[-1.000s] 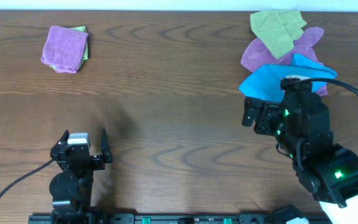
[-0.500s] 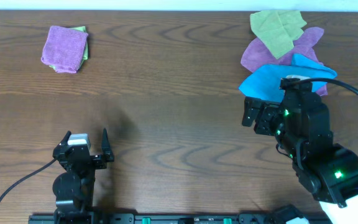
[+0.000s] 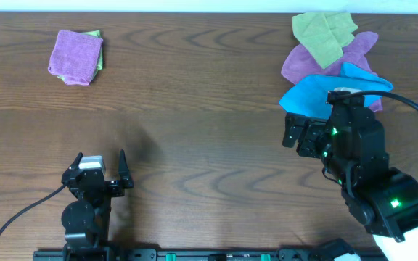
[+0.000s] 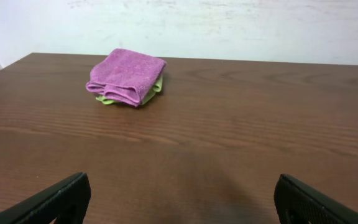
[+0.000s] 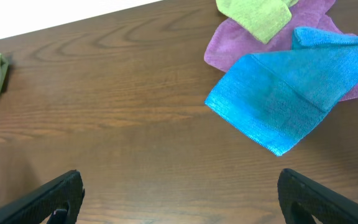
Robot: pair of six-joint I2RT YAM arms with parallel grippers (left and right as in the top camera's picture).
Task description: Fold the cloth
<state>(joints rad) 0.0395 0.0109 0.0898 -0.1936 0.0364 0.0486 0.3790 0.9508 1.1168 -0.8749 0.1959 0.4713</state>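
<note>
Your left gripper (image 3: 99,156) sat low near the table's (image 3: 194,109) front edge, on the left side, with its jaws spread wide and nothing between them. In your left wrist view the gripper (image 4: 182,196) showed only as two dark fingertips (image 4: 64,198) at the bottom corners, with bare wood between them.

The purple cloth (image 3: 76,56) lay folded into a small, thick square at the far left of the table, well apart from both grippers. It rested on top of a folded green cloth (image 3: 98,55), whose edge stuck out along one side. Your left wrist camera faced that stack straight on: the purple cloth (image 4: 126,74) lay above and the folded green cloth (image 4: 149,96) peeked out below.

Your right gripper (image 3: 300,135) hung just beside the pile at the far right, its jaws also spread and empty. In that pile, a blue cloth (image 3: 318,93) lay nearest the gripper and over the other purple cloth (image 3: 302,64), and a loose green cloth (image 3: 324,32) lay across the far side. Your right wrist view showed the blue cloth (image 5: 284,93) partly doubled over.
</note>
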